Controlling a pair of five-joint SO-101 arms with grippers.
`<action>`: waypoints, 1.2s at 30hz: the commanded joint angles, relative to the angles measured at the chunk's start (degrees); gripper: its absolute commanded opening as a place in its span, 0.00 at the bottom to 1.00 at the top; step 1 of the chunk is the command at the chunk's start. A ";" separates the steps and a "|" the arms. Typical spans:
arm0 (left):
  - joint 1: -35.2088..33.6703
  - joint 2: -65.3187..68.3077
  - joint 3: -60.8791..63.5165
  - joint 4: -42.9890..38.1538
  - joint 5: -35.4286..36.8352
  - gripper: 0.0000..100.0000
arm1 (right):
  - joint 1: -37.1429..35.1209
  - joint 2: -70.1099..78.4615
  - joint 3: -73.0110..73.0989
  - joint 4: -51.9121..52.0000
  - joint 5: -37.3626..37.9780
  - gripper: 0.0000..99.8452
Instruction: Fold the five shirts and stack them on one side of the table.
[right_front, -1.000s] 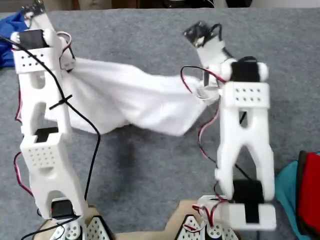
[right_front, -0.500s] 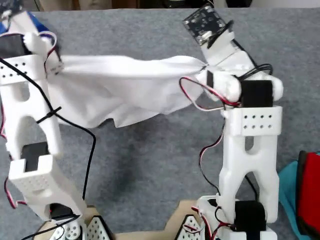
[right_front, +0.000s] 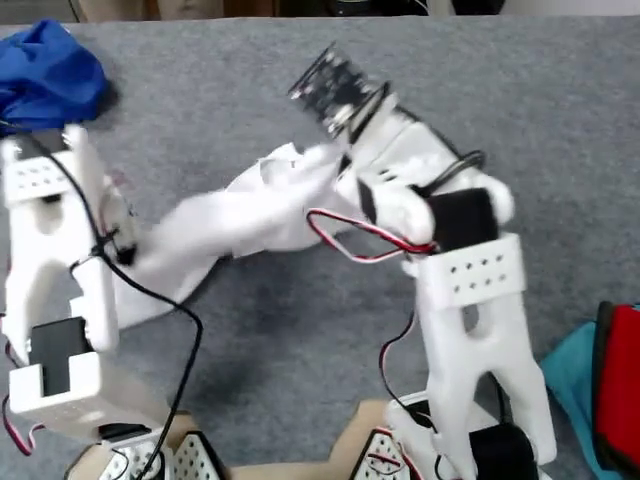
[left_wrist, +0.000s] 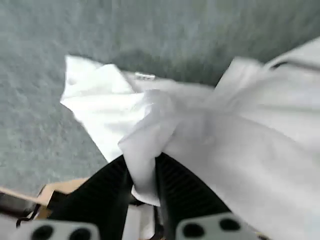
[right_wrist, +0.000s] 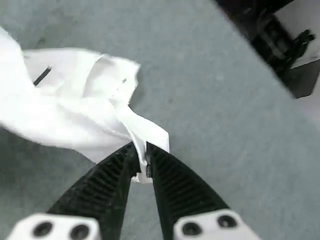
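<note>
White fabric shirt (right_front: 230, 215) is bunched up over the left-middle of the grey felt-covered table (right_front: 300, 330), strung between the two arms. One crumpled fold is pinched tight by the left gripper (left_wrist: 143, 167), and a thin edge is clamped by the right gripper (right_wrist: 141, 157), so both are closed on cloth. A crumpled blue shirt (right_front: 45, 75) is parked at the far left corner, and a red garment (right_front: 622, 370) is laid on a teal garment (right_front: 565, 375) at the right edge.
</note>
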 joint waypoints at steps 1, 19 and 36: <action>5.01 1.54 7.38 -0.53 -3.78 0.03 | -0.75 -2.24 5.76 -0.79 0.62 0.01; 11.25 12.88 3.43 1.32 -13.89 0.23 | -0.48 -2.24 36.88 -12.66 0.62 0.01; 11.87 10.24 -15.91 -1.23 0.18 0.23 | 8.75 -2.24 39.16 -13.27 3.08 0.01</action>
